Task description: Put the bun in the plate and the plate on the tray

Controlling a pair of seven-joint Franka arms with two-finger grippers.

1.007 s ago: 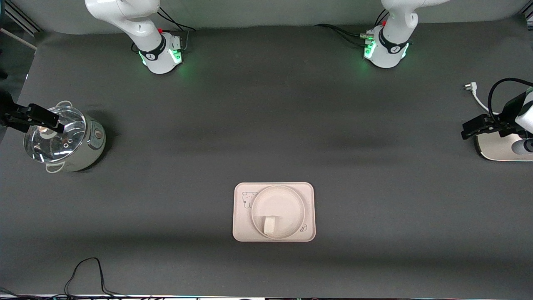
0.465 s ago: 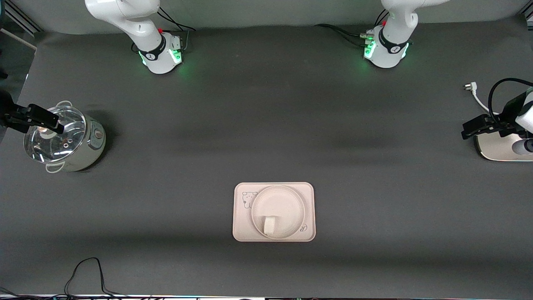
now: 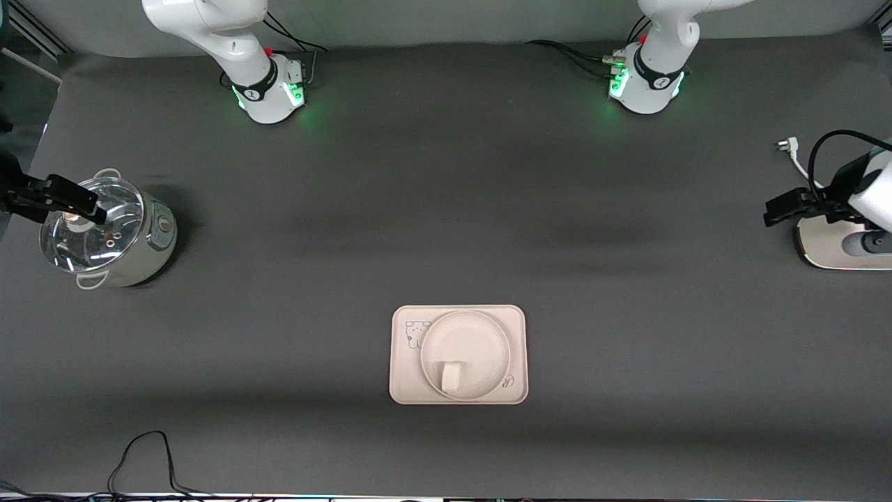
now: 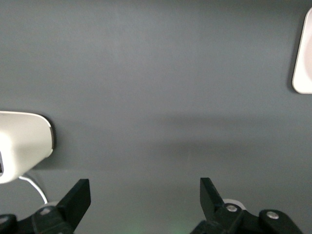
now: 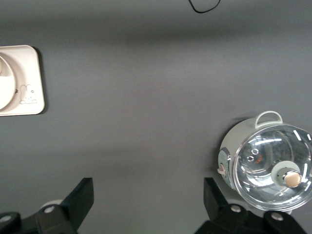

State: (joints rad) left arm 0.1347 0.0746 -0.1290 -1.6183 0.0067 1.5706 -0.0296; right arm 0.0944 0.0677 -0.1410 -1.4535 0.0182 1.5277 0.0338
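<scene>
- Bun (image 3: 451,377) sits in the plate (image 3: 481,333), plate on the tray (image 3: 516,348): looks done.
- Left gripper (image 3: 779,208) and right gripper (image 3: 70,199), fingers released, empty, well apart from the tray; best kept clear.

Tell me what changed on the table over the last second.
Only the left claw moved: it drew up and back a little toward the robots' side, over the white appliance at the left arm's end, open and empty. The right claw stayed open over the pot. The bun is still in the plate, and the plate on the tray.
</scene>
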